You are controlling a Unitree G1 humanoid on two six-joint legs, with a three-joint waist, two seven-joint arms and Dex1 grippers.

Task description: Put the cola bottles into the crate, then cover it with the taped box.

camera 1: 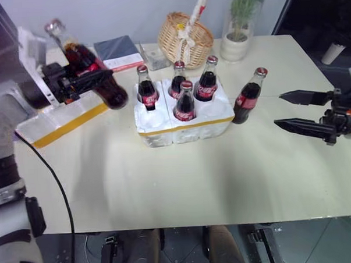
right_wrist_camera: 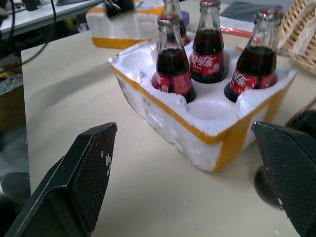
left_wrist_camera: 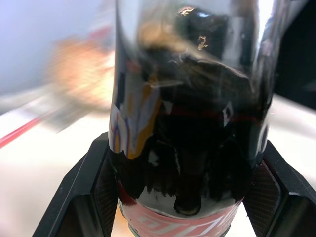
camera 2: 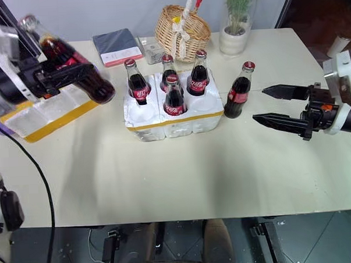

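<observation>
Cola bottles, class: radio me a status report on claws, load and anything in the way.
Left claw shut on a cola bottle, held tilted above the table. Right claw open, empty. Four bottles in the crate; one bottle stands beside it. Nothing blocking the empty wells.

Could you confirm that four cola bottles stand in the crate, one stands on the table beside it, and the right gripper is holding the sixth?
Not quite: the left gripper holds the sixth bottle, as the left eye view shows. The right gripper is open and empty. Four do stand in the crate, and one bottle stands beside it.
</observation>
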